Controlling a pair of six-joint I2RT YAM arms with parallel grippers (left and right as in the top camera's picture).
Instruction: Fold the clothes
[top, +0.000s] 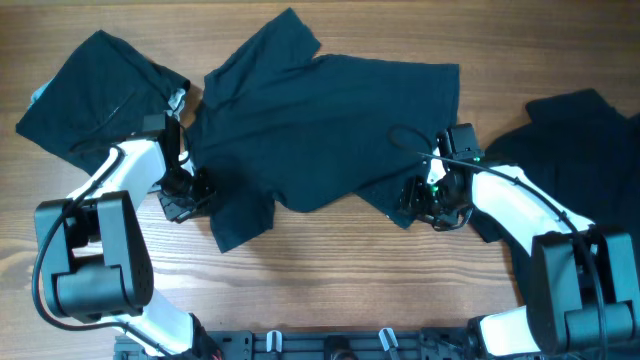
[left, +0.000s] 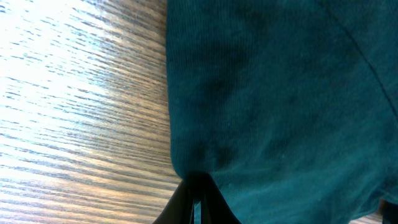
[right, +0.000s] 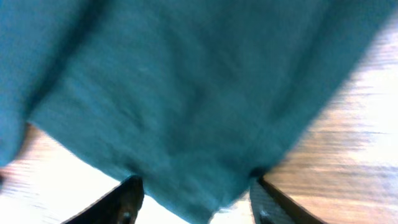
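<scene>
Plainly, a dark shirt lies spread across the middle of the table.
At its near hem the left gripper is pinched closed on the cloth; the right gripper gapes wide (hem between its fingers).

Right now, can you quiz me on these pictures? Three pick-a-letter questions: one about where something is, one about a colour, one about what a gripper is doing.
1. Where does the spread-out shirt lie?
A. in the middle of the table
B. on the floor
C. inside a basket
2. What colour is it up close?
A. red
B. dark teal
C. yellow
3. What is the left gripper doing?
A. hanging open over bare wood
B. holding a cup
C. pinching the shirt's edge
Answers: 1 A, the overhead view shows it spread mid-table. 2 B, both wrist views show teal cloth. 3 C, the left wrist view shows it shut on the cloth.
</scene>
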